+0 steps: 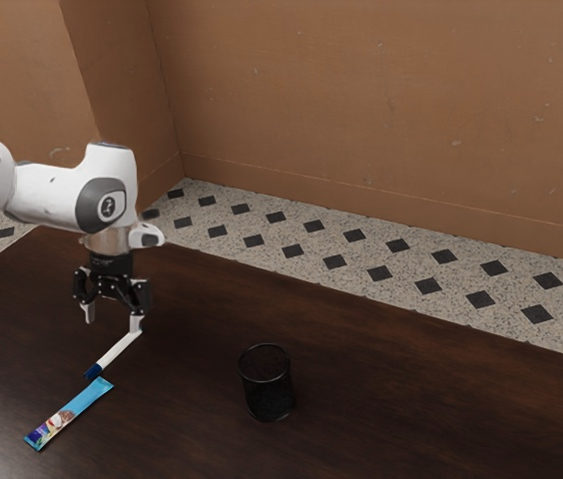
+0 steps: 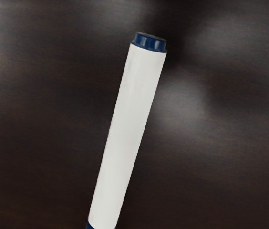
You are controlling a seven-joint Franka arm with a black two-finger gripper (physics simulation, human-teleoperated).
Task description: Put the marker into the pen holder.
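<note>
Pincer: our pincer (image 1: 112, 319) stands open above the table (image 1: 411, 399), its two fingers well apart, with nothing gripped between them.
Marker: we see the marker (image 1: 118, 350) lying aslant well in from the table's long far edge, toward the exterior view's left, its upper end by one fingertip. Its dark blue cap (image 1: 93, 371) points away from the hand.
Snack packet: the blue snack packet (image 1: 70, 412) lies just beside that cap; we should keep our fingers off it.
Handling: we judge the marker light and stiff, hardly fragile, but with a smooth round barrel (image 2: 127, 129) that could roll or swivel if one finger lands first.
Hold: we would close across the white barrel, toward the dark blue end plug (image 2: 149, 43), leaving the cap end free to go in first.
Pen holder: the black pen holder (image 1: 267, 384) stands upright between the marker and the table's far corner at the exterior view's right; the marker is outside it.
Hard to make out: we cannot tell whether the nearer fingertip touches the marker, or whether cap and packet touch. The holder's inside is too dark to read.
Cut off: the wrist view crops the marker's cap end, and the exterior view the table's near side.
</note>
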